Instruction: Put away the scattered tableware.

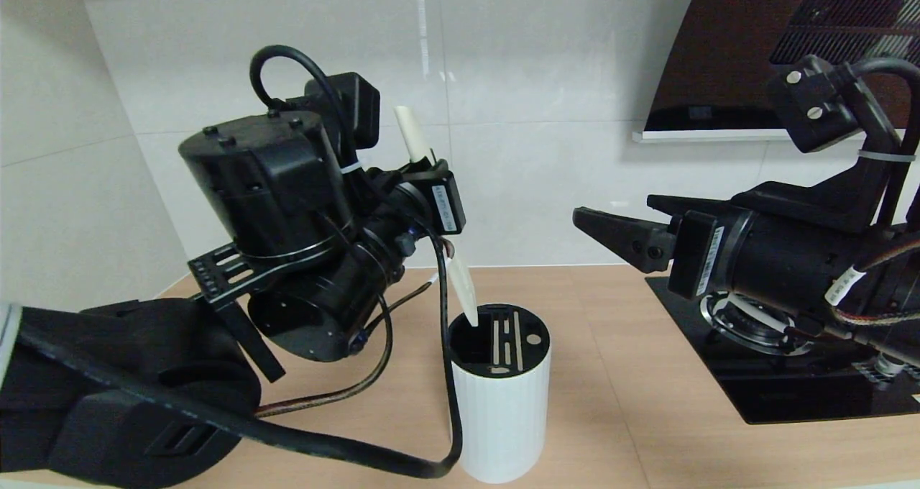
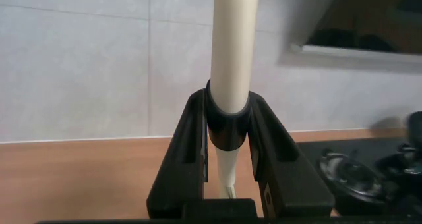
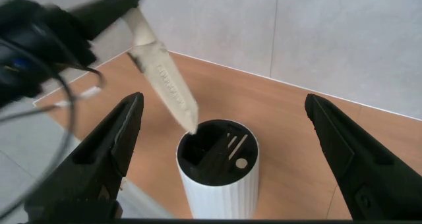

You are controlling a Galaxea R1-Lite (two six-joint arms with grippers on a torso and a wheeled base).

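Cream knife (image 1: 462, 288) (print illegible) gripped by left gripper (image 2: 227, 109) — tip at holder (image 1: 503, 403) mouth; right gripper (image 3: 223, 100) wide.

Both arms are matte black. The left arm (image 1: 280, 187) has a fat round housing studded with small screws, a slotted bracket (image 1: 223, 270), white cable ties (image 1: 350, 167) and a thick black cable (image 1: 287, 435) beside thinner brown wires. The right arm (image 1: 783, 259) wears a white label (image 1: 708, 259) and two silver screws (image 1: 793, 77) on its boxy camera. The right gripper (image 3: 222, 97) has wedge-shaped jaws.
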